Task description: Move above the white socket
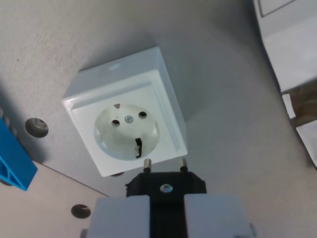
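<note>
A white socket box (126,129) sits on the grey surface at the middle of the wrist view, its round recess with two holes and a centre screw facing up. My gripper (166,213) fills the bottom edge, its two pale fingers (121,218) shut on a black plug (166,186). The plug's two metal pins point up the picture and end just short of the socket's near edge. The plug is below and slightly to the wrist view's right of the recess.
A blue plastic part (14,158) lies at the wrist view's left edge. Two round holes (36,127) are set in the plate on the left. White and brown objects (294,59) stand at the upper right.
</note>
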You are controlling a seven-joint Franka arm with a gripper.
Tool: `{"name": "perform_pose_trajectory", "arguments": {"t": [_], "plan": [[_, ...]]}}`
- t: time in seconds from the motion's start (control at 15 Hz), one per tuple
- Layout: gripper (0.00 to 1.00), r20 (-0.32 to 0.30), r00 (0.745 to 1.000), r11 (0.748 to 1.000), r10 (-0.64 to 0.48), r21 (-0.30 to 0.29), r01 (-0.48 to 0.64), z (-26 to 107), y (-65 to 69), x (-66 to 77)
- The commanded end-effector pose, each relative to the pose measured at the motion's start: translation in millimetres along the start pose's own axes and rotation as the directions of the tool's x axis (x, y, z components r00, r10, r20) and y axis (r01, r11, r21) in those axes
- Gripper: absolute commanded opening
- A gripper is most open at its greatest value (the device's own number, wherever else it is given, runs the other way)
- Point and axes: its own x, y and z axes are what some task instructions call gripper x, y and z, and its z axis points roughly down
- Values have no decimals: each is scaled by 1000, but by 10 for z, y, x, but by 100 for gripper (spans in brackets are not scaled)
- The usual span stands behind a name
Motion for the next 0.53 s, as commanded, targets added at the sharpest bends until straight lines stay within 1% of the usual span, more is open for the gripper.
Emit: {"name": "perform_pose_trajectory", "arguments": {"t": [0.07,0.53], "plan": [[0,-72,978,978,-197,-89,191,108,-66,-34],[0,-71,975,974,-211,-95,204,229,-182,-47]]}}
